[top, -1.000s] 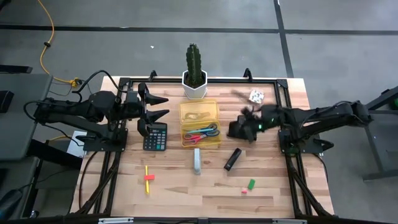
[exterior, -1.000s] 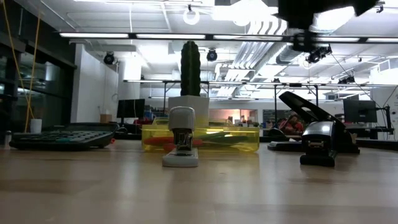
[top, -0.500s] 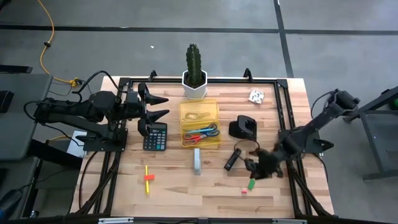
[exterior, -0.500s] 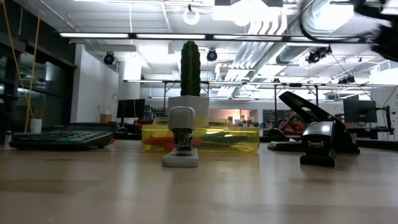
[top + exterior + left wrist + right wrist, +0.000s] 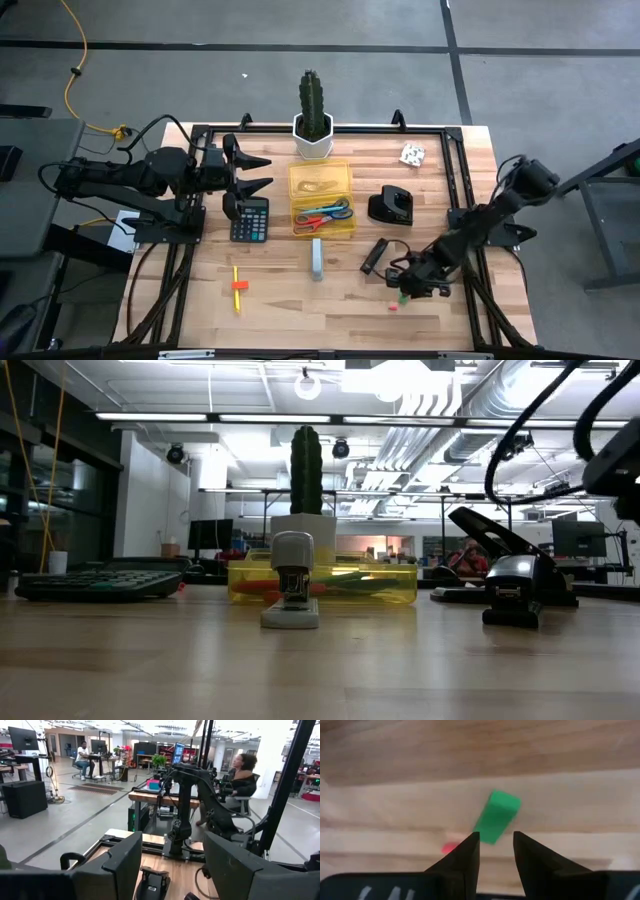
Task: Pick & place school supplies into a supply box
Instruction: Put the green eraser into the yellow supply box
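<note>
Right wrist view shows the right gripper [image 5: 493,845] directly over the green eraser [image 5: 496,816], its fingers spread with a narrow gap and touching nothing; a pink eraser [image 5: 451,848] lies just beside the green one. In the high view the green eraser [image 5: 402,296] lies well apart from the yellow supply box [image 5: 321,199], toward the table's front right. The box holds red-handled scissors [image 5: 314,221] and blue-handled scissors [image 5: 338,208]. The left gripper [image 5: 252,172], fingers spread, hangs left of the box above the calculator [image 5: 249,219].
</note>
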